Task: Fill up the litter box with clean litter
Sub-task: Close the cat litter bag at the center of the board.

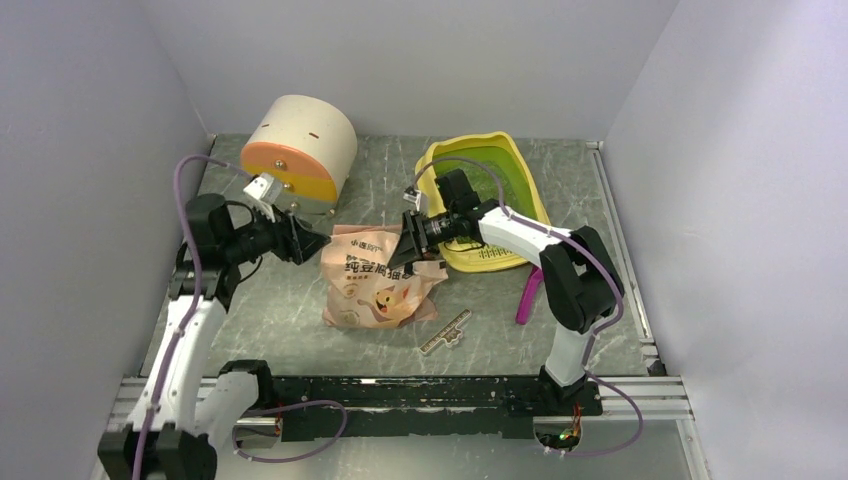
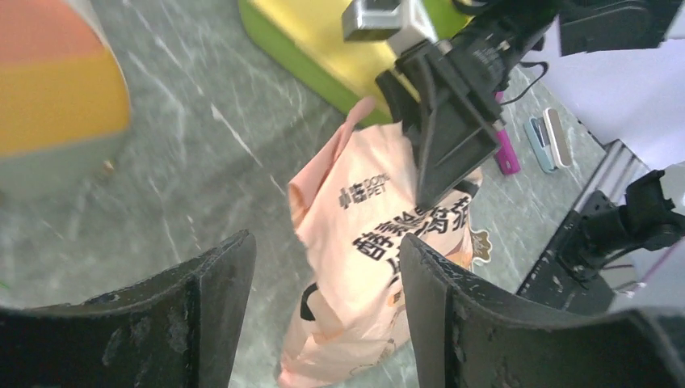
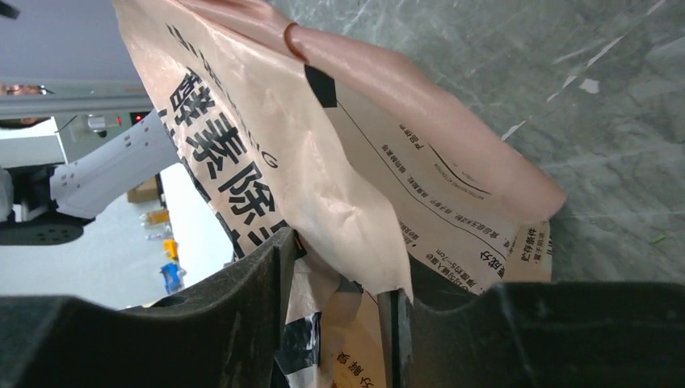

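The yellow litter box (image 1: 533,190), with its lime-green pan, stands at the back right, and its edge also shows in the left wrist view (image 2: 315,32). No clean litter shows in any view. The pink litter bag (image 1: 378,282) lies in the middle of the table. My right gripper (image 1: 409,238) is at the bag's upper right corner; its jaws (image 3: 339,267) stand apart with a loose fold of the bag (image 3: 323,145) between them. My left gripper (image 1: 312,241) hangs open just left of the bag's top. Its fingers (image 2: 325,242) frame the bag (image 2: 363,267) without touching it.
A cream-and-orange cylindrical container (image 1: 300,150) lies on its side at the back left. A magenta scoop (image 1: 528,295) rests by the right arm, in front of the litter box. A small flat strip (image 1: 447,332) lies in front of the bag. Walls close three sides.
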You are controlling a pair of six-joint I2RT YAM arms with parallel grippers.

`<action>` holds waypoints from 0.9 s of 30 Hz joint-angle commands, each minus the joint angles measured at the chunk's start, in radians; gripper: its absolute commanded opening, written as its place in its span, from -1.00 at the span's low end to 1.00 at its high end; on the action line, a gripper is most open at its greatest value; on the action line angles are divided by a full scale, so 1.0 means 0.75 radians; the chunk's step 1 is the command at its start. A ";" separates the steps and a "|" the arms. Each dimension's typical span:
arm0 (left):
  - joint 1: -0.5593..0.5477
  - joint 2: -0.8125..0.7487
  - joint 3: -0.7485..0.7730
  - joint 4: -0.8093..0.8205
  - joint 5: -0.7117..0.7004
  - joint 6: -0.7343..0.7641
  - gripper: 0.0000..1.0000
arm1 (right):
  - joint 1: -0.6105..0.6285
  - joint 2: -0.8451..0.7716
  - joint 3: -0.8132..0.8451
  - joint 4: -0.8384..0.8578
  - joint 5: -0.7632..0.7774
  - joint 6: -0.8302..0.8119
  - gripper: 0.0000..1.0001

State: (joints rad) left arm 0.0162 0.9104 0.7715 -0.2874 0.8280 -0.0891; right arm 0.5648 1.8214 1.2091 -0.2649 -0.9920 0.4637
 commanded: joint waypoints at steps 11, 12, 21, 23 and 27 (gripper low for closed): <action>-0.314 -0.238 -0.064 0.253 0.040 0.372 0.45 | 0.009 -0.220 -0.025 0.061 0.143 -0.128 0.18; -0.377 -0.213 -0.051 0.240 0.005 0.404 0.46 | 0.008 -0.237 -0.032 0.072 0.168 -0.159 0.22; -0.796 0.152 0.182 -0.040 -0.356 0.807 0.54 | 0.001 -0.224 -0.043 0.113 0.243 -0.297 0.30; -0.807 0.201 0.227 -0.108 -0.344 0.919 0.55 | -0.006 -0.180 -0.009 0.069 0.234 -0.287 0.30; -0.813 0.221 0.238 -0.148 -0.454 1.023 0.57 | -0.008 -0.115 0.031 0.022 0.119 -0.272 0.29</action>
State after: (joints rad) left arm -0.5861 1.0790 0.9146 -0.3244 0.5831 0.5140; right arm 0.5621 1.6928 1.1915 -0.2066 -0.8482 0.2756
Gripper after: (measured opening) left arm 0.773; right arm 0.650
